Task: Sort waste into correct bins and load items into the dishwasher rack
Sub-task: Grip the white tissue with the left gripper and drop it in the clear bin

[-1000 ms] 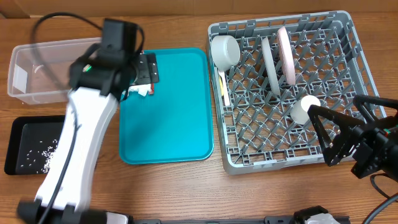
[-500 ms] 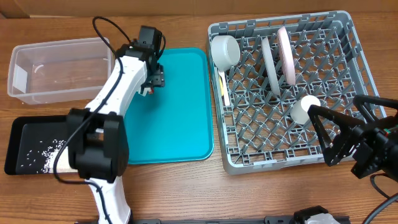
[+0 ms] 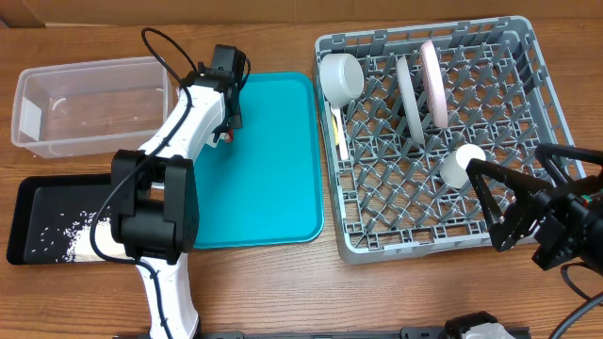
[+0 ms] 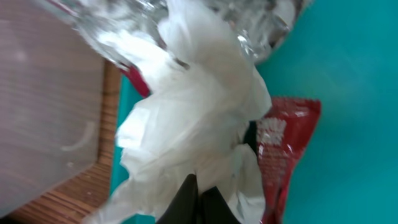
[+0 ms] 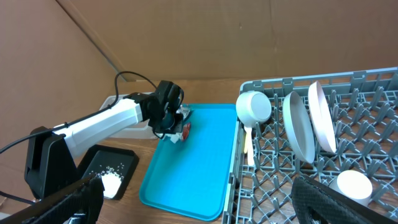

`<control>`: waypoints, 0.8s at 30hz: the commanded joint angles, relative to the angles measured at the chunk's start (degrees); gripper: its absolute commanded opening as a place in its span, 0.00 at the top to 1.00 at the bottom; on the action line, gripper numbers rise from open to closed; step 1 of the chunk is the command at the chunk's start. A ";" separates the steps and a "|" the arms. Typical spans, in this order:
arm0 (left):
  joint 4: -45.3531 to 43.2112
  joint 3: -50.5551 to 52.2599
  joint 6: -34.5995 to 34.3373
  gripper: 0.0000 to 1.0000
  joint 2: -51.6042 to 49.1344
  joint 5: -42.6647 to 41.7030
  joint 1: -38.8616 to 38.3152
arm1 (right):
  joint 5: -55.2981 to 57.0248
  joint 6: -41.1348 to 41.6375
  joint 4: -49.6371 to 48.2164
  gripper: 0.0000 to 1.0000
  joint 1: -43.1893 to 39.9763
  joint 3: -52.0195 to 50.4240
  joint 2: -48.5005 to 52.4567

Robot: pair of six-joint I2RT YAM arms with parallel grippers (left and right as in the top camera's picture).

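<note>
On the table (image 3: pixel 283 282), the most room is taken by the dishwasher rack (image 3: pixel 429 247) at the right. Two plates, one white and one pale pink, are stood on edge among its pegs, a pale grey bowl (image 3: pixel 340 77) is set in its far left corner, and a small white cup (image 3: pixel 460 165) is lodged nearer the front. A yellow spoon (image 3: pixel 335 127) is laid along its left wall. A teal tray (image 3: pixel 259 179) is placed beside the rack, with a clear tub (image 3: pixel 94 113) and a black tray (image 3: pixel 38 202) further left.

The right hand (image 3: pixel 482 205) is held wide open and empty over the rack's front right part. The left hand (image 3: pixel 226 127) is closed on the crumpled foil wrapper (image 4: pixel 186 118) above the teal tray's far left corner; a small red wrapper (image 4: pixel 283 149) is bunched against it. Rice grains (image 3: pixel 66 231) are scattered in the black tray.
</note>
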State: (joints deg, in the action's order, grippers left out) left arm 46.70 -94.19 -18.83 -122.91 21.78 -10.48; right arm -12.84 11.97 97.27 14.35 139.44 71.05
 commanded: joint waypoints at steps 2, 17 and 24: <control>3.10 -1.09 1.53 0.96 0.68 -6.60 0.09 | 0.39 0.07 -0.24 0.00 0.22 0.13 -0.11; 10.93 -9.05 2.58 0.96 17.97 -1.90 4.57 | 0.39 0.07 -0.24 0.00 0.22 0.13 -0.11; 4.90 -9.05 2.56 0.96 15.15 -4.09 14.73 | 0.39 0.09 -0.24 0.00 0.22 0.13 -0.11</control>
State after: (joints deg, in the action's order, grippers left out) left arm 52.71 -103.37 -17.37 -104.75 17.85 0.19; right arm -12.86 11.99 97.27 14.35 139.44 71.05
